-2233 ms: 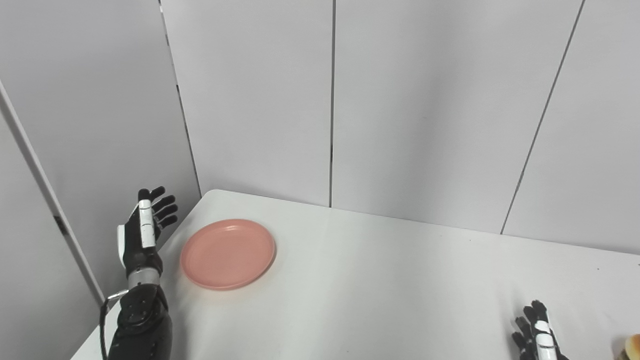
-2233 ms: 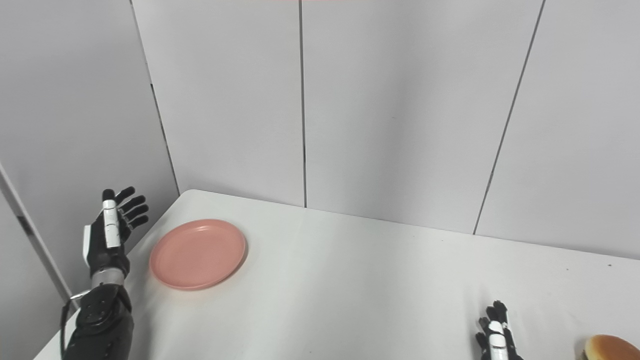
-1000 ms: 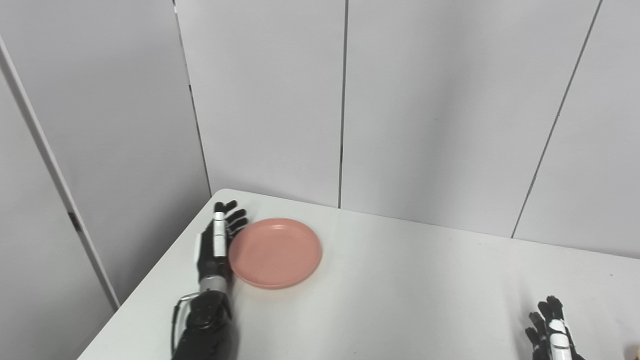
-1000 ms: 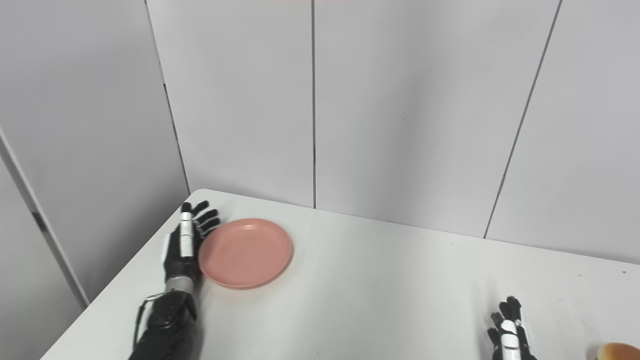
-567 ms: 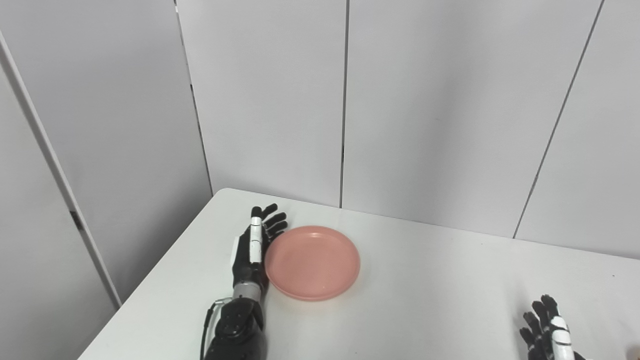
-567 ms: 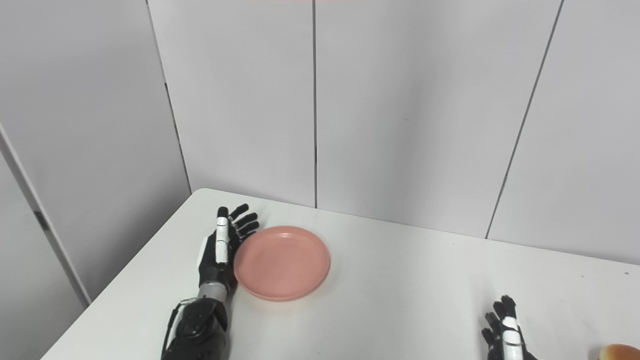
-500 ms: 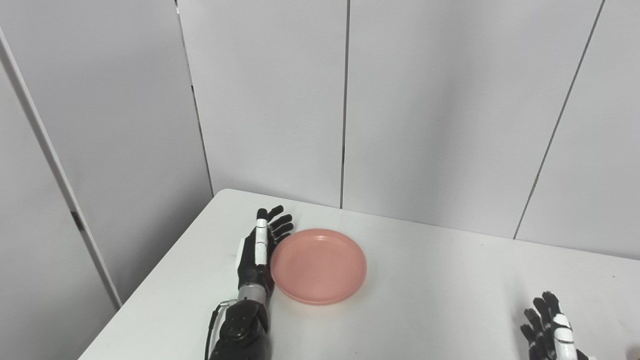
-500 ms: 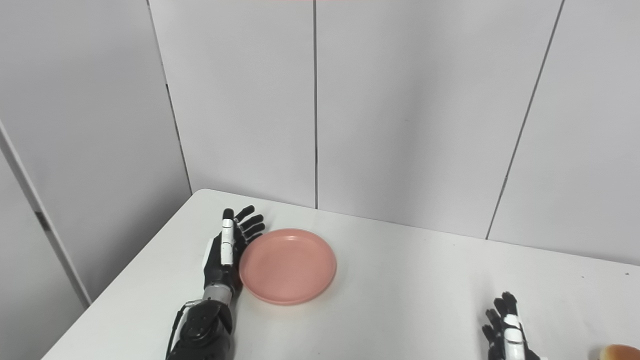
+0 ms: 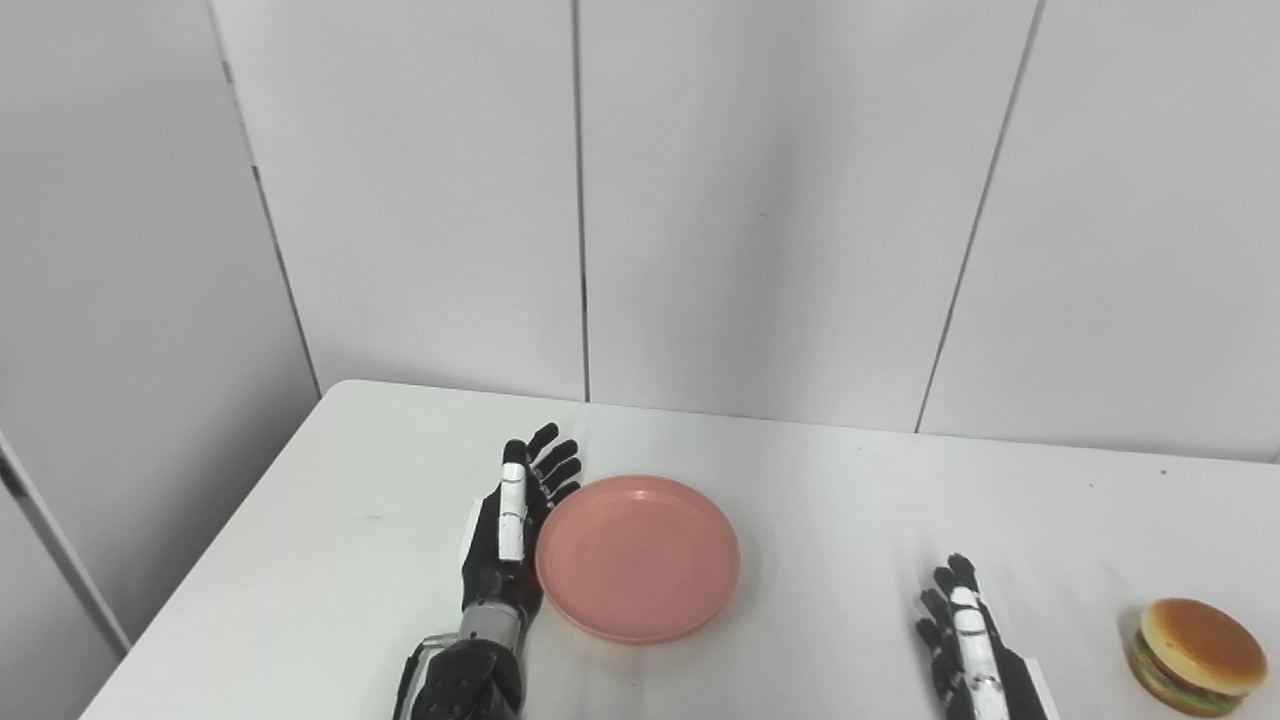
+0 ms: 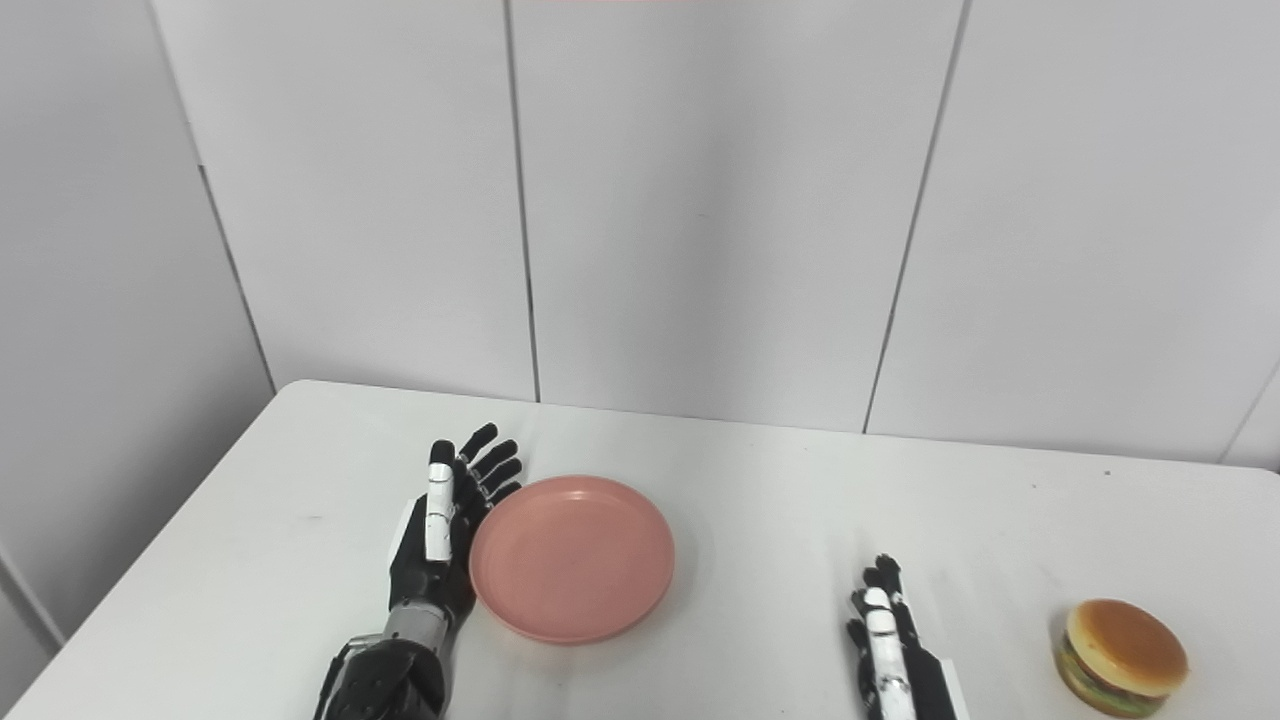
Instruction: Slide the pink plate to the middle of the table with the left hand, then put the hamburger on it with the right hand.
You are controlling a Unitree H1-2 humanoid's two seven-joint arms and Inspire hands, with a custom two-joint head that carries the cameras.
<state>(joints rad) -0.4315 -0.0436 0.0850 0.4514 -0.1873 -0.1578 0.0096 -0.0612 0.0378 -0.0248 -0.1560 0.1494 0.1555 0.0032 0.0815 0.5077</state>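
The pink plate [image 9: 637,556] lies flat on the white table [image 9: 330,520], left of its middle. My left hand [image 9: 512,520] is open, fingers straight, standing on edge with its palm against the plate's left rim. My right hand [image 9: 965,640] is open and empty, low at the table's near edge, right of the plate. The hamburger [image 9: 1198,655] sits on the table at the near right, apart from the right hand; it also shows in the right eye view [image 10: 1124,655].
Grey wall panels [image 9: 760,200] stand right behind the table's far edge. The table's left edge [image 9: 215,560] runs diagonally toward me, with a drop to the floor beyond it.
My left hand has pushed the plate to the right, away from the table's left corner. The camera has also turned right, bringing the hamburger and more of the right hand into view.
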